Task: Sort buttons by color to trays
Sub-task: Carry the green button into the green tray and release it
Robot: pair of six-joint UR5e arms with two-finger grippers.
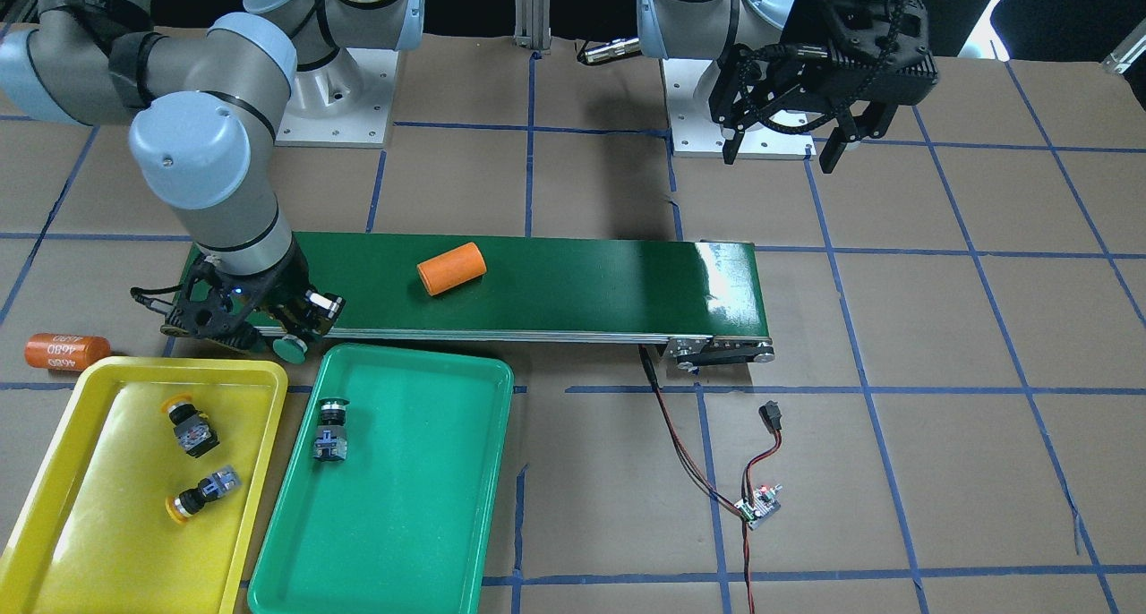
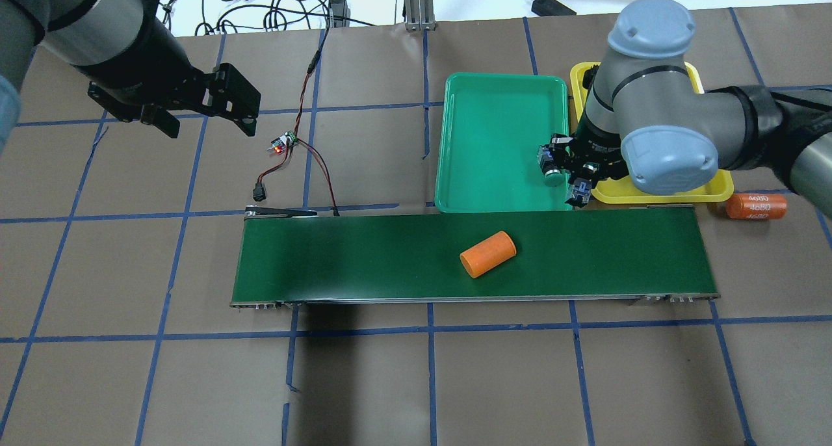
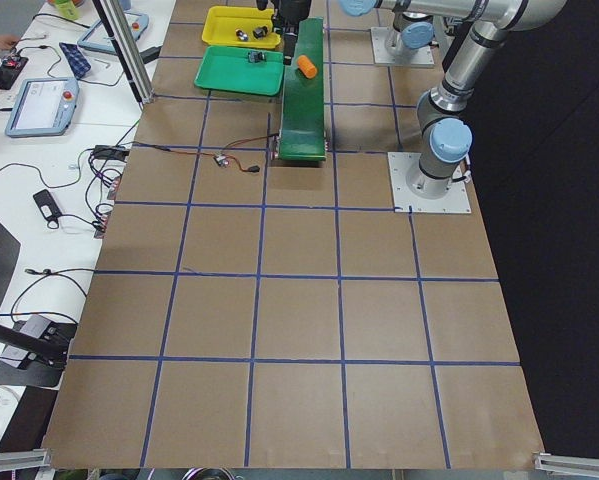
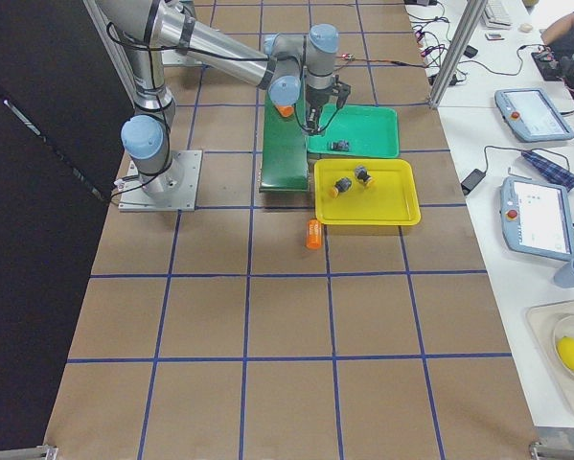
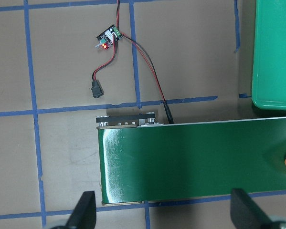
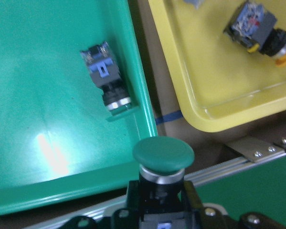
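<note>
Gripping green btn [image 6: 163, 155], right end effector [image 6: 161, 198], prob. by green tray [image 6: 37, 71]

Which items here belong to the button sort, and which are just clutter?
Job: yellow tray, green tray, two yellow buttons, green button in tray, second green button in right fingers.

Clutter: orange cylinder on conveyor belt, "4680" cylinder, circuit board.

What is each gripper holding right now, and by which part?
The right gripper holds a green-capped button by its black body, cap sticking out. The left gripper is open, empty.
</note>
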